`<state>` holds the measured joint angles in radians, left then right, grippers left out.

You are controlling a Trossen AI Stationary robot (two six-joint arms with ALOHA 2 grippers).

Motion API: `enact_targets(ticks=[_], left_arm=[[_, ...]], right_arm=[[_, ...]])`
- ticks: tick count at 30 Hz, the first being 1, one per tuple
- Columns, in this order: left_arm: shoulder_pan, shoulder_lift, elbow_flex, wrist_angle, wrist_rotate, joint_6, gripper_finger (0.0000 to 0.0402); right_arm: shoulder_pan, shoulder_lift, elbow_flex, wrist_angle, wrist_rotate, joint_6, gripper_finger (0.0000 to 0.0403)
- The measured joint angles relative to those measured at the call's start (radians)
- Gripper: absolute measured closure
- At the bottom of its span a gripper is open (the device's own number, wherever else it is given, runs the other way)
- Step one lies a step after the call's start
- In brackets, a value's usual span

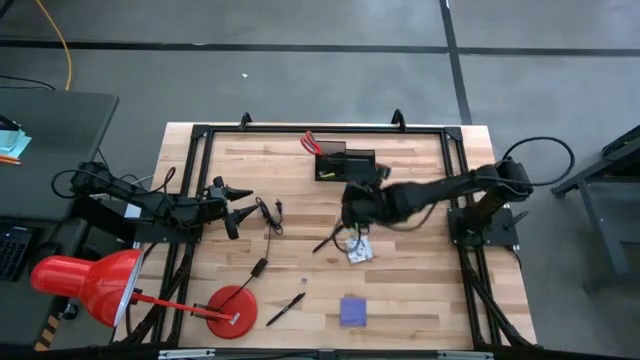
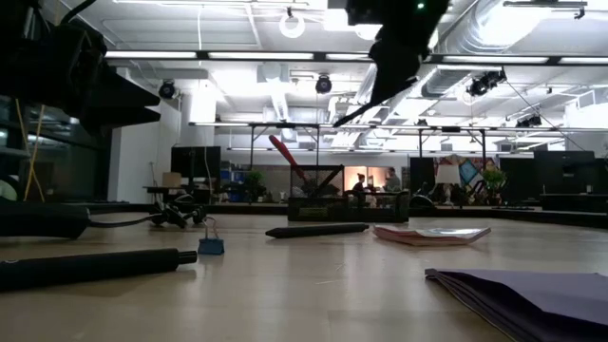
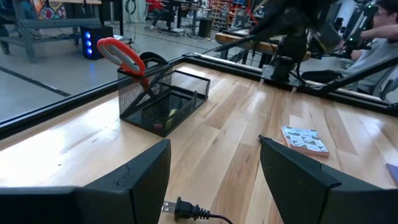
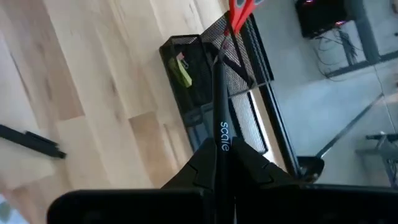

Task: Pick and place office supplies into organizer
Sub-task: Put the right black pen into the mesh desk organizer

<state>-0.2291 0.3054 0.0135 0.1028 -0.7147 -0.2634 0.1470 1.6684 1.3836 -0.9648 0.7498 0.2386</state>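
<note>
Right gripper (image 4: 221,163) fingers clamp black pen (image 4: 221,106) above organizer (image 4: 199,74).

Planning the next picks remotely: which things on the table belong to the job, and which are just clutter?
Job: organizer, scissors in it, pen held by right gripper, pen on table, purple sticky-note pad, white packet.

Clutter: red lamp, black cable.

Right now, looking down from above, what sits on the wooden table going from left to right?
Left arm's open pincer → round red lamp base → black pen → black organizer with red scissors → purple sticky-note pad → right arm's base.
</note>
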Motion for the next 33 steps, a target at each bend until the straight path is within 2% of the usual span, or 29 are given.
enact_targets(ticks=[11, 17, 21, 26, 33], left_arm=[[0.0, 0.0, 0.0, 0.0, 0.0, 0.0, 0.0169], [0.0, 0.0, 0.0, 0.0, 0.0, 0.0, 0.0169], [0.0, 0.0, 0.0, 0.0, 0.0, 0.0, 0.0169], [0.0, 0.0, 0.0, 0.0, 0.0, 0.0, 0.0169], [0.0, 0.0, 0.0, 0.0, 0.0, 0.0, 0.0169]], right_arm=[[-0.224, 0.0, 0.112, -0.001, -0.196, -0.419, 0.0393], [-0.351, 0.005, 0.13, 0.007, -0.296, -0.584, 0.0389], [-0.42, 0.037, 0.15, 0.015, -0.312, -0.666, 0.0389], [-0.455, 0.105, 0.249, 0.0, -0.393, -0.732, 0.039], [-0.454, 0.251, 0.424, -0.14, -0.35, -0.782, 0.039]])
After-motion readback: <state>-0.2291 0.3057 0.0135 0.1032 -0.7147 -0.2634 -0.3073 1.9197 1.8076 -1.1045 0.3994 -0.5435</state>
